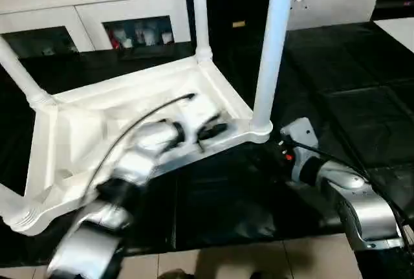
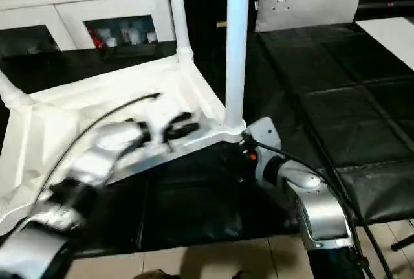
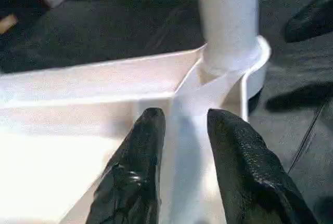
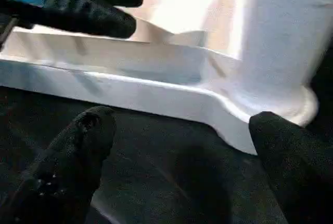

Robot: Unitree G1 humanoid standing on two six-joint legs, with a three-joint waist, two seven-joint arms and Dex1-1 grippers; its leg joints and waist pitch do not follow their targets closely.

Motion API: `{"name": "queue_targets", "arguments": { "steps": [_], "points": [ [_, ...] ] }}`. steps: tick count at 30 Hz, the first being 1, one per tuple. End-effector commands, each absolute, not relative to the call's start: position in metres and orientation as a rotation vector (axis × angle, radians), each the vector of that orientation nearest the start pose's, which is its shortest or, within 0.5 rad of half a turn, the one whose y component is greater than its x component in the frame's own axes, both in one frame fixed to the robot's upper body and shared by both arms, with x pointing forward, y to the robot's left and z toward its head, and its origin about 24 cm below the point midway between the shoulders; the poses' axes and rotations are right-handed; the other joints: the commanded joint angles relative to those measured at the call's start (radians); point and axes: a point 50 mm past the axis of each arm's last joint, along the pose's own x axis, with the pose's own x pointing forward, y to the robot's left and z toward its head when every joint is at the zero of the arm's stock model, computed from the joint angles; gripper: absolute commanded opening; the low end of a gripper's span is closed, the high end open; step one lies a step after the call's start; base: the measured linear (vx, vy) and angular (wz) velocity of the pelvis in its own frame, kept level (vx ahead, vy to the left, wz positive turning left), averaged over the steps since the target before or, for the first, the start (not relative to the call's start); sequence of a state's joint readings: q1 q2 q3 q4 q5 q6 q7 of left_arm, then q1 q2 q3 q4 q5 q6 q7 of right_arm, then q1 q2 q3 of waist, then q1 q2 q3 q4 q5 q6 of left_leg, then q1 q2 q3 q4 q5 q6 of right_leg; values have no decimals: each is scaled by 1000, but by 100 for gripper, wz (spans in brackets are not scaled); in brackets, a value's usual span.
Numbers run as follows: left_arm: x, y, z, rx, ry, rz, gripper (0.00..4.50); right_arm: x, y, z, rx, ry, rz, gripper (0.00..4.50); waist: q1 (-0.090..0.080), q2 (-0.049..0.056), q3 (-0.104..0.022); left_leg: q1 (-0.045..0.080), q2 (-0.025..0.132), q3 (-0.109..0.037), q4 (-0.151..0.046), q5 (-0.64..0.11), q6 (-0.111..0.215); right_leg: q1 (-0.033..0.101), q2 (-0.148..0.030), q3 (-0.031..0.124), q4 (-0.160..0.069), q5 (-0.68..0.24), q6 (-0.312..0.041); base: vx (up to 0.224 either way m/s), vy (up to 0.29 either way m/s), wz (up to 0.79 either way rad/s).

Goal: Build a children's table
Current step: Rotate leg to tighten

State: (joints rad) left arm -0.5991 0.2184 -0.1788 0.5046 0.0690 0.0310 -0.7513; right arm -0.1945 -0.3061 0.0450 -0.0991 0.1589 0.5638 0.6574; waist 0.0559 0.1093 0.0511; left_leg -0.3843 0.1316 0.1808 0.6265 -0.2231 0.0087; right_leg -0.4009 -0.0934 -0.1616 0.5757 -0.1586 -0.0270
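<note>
— How far is the table now?

— The tabletop (image 1: 129, 107) lies upside down on the black mat (image 2: 336, 91), and I count four legs. The near leg (image 1: 272, 46) and the far leg (image 1: 199, 13) stand upright in their sockets. A third leg (image 1: 19, 72) rises from the far-left corner of the tabletop, and a fourth (image 1: 13, 198) leaves the near-left corner. So I judge the legs are done. What is left is perhaps to press them firm and turn the table over.

— And the grippers?

— The left gripper (image 3: 182, 146) is above the rim beside the near leg, fingers (image 3: 140, 172) a little apart, holding nothing. The right gripper (image 4: 182, 151) is just below that corner, fingers wide apart, empty.

— Do the views differ?

— Yes. The right wrist view shows the gap between its fingers and the rim; the head views hide this.
</note>
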Motion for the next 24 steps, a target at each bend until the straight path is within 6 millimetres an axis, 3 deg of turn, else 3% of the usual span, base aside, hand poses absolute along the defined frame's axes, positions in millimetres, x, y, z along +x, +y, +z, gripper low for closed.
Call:
{"name": "queue_targets", "arguments": {
  "steps": [1, 3, 4, 6, 7, 8, 9, 11, 13, 16, 20, 24],
  "points": [
    [335, 112, 92, 388, 80, -927, 190, 269, -141, 76, -43, 308, 798, 450, 3, -22, -66, 12, 116, -59, -84, -181, 66, 56, -108, 85, -79, -339, -107, 0, 0, 0],
    [329, 120, 95, 387, 78, -921, 194, 268, -136, 79, -29, 306, 833, 450, 3, -19, -66, 12, 122, -62, -88, -184, 58, 55, -106, 87, -75, -334, -106, 0, 0, 0],
    [325, 125, 97, 403, 81, -911, 206, 268, -134, 78, -21, 323, 821, 450, 5, -25, -67, 13, 120, -63, -87, -180, 51, 56, -107, 87, -71, -326, -106, 0, 0, 0],
    [317, 133, 104, 404, 91, -882, 234, 270, -130, 79, -19, 329, 814, 450, 5, -20, -69, 12, 128, -67, -91, -151, 36, 57, -110, 92, -55, -269, -134, 0, 0, 0],
    [310, 137, 108, 399, 97, -867, 234, 272, -126, 80, -9, 327, 821, 450, 2, -22, -66, 14, 122, -61, -90, -160, 33, 53, -105, 92, -61, -274, -135, 0, 0, 0],
    [308, 139, 109, 399, 99, -865, 241, 272, -124, 81, -3, 327, 828, 450, 3, -21, -67, 11, 120, -61, -89, -158, 29, 56, -109, 94, -58, -268, -146, 0, 0, 0],
    [308, 139, 109, 399, 99, -865, 271, 272, -124, 81, -3, 327, 828, 450, 4, -21, -65, 11, 117, -59, -88, -164, 30, 54, -108, 94, -62, -279, -144, 0, 0, 0],
    [293, 152, 110, 425, 140, -856, 278, 274, -111, 87, -11, 296, 881, 450, 10, -17, -65, 19, 118, -59, -90, -185, 17, 51, -106, 94, -65, -308, -132, 0, 0, 0],
    [289, 157, 109, 445, 158, -854, 281, 275, -106, 88, -16, 283, 901, 450, 2, -18, -63, 11, 117, -63, -94, -196, 14, 54, -102, 93, -60, -304, -126, 0, 0, 0],
    [279, 168, 111, 466, 201, -828, 311, 282, -98, 93, -13, 263, 909, 450, -3, -18, -62, 16, 113, -59, -94, -214, 5, 50, -100, 95, -65, -320, -123, 0, 0, 0],
    [277, 174, 113, 475, 220, -800, 342, 286, -87, 103, 29, 210, 963, 450, 1, -14, -61, 21, 113, -62, -96, -239, -7, 48, -98, 96, -65, -334, -120, 0, 0, 0],
    [274, 174, 112, 480, 238, -792, 367, 289, -80, 104, 23, 185, 969, 450, 2, -15, -64, 20, 114, -62, -98, -229, -23, 49, -98, 98, -57, -288, -126, 0, 0, 0]
  ]
}}
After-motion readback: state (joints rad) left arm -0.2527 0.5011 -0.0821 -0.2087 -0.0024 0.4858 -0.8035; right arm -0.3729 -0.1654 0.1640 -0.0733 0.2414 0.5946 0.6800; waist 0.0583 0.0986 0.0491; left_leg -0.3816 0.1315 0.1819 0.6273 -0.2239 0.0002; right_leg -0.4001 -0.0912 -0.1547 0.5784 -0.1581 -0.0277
